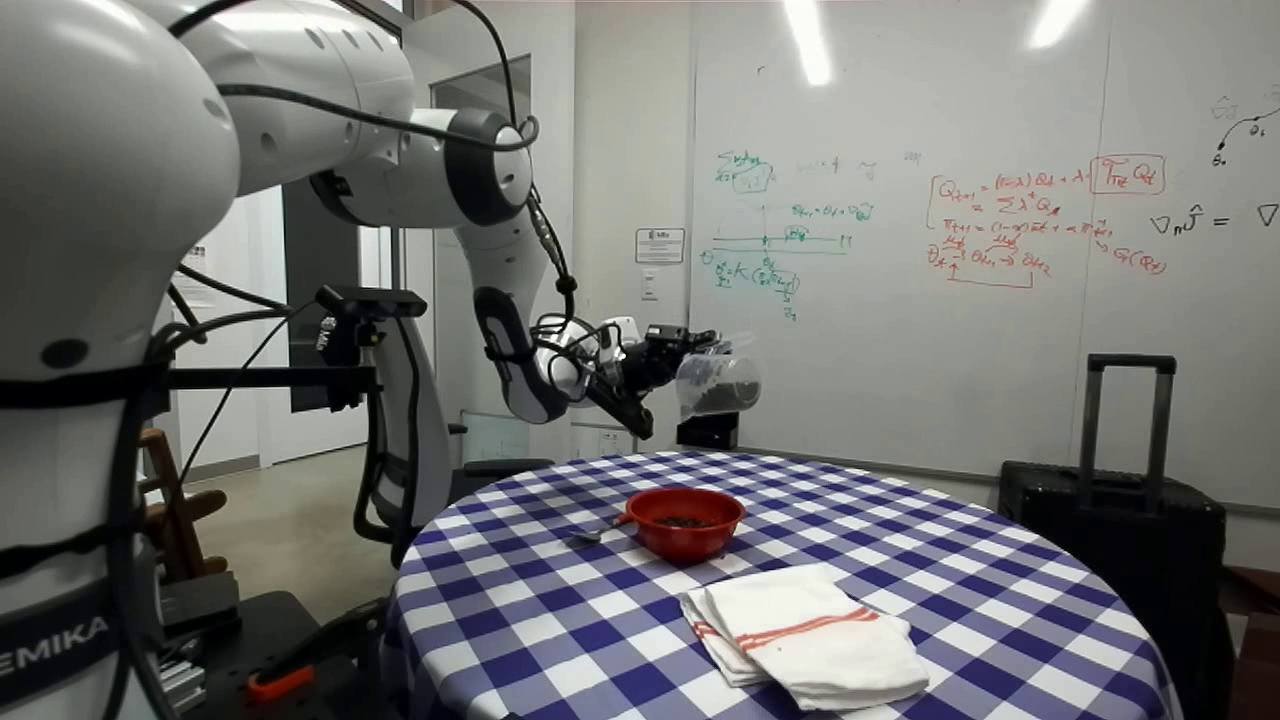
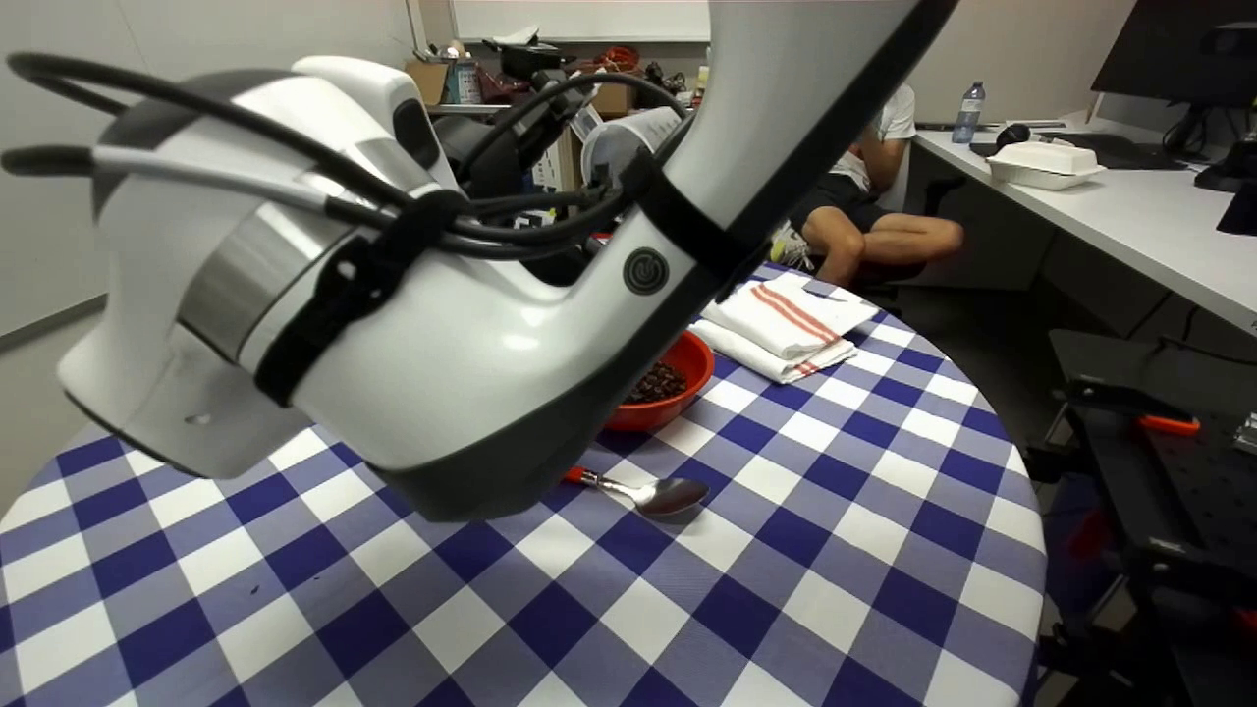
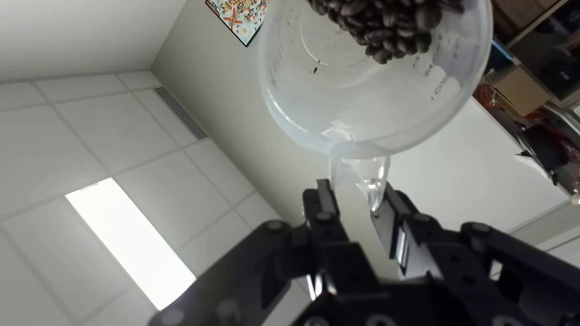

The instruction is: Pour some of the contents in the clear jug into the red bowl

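Note:
The clear jug (image 1: pixel 722 388) is tilted in the air above the far side of the table, apart from the red bowl. Dark beans (image 3: pixel 389 27) lie gathered along one side inside it. My gripper (image 3: pixel 355 197) is shut on the jug's clear handle (image 3: pixel 362 174); it also shows in an exterior view (image 1: pixel 700 345). The jug is partly hidden behind cables in an exterior view (image 2: pixel 628 142). The red bowl (image 1: pixel 685 542) stands upright on the table with dark beans inside. My arm hides part of the bowl in an exterior view (image 2: pixel 643 417).
A spoon (image 2: pixel 673 496) with a red handle lies beside the bowl. A white folded cloth (image 1: pixel 810 640) with red stripes lies near the bowl. The round table has a checked blue and white cloth (image 1: pixel 560 620). A person (image 2: pixel 869 216) sits beyond the table edge.

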Robot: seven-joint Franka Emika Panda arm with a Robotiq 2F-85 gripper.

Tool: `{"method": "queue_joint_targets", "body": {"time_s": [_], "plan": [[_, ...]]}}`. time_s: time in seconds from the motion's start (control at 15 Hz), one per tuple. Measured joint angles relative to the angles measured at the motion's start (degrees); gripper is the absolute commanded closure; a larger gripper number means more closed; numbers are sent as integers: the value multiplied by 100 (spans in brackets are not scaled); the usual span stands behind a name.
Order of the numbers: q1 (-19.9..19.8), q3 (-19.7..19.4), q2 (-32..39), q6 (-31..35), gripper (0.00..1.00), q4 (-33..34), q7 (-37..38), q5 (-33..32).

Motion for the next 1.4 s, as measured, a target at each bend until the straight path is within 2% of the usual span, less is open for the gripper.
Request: {"method": "queue_joint_targets", "body": {"time_s": [1.0,1.4], "plan": [[-68,13,296,0,94,-8,-17,0],[-319,238,288,18,94,198,-253,259]]}}
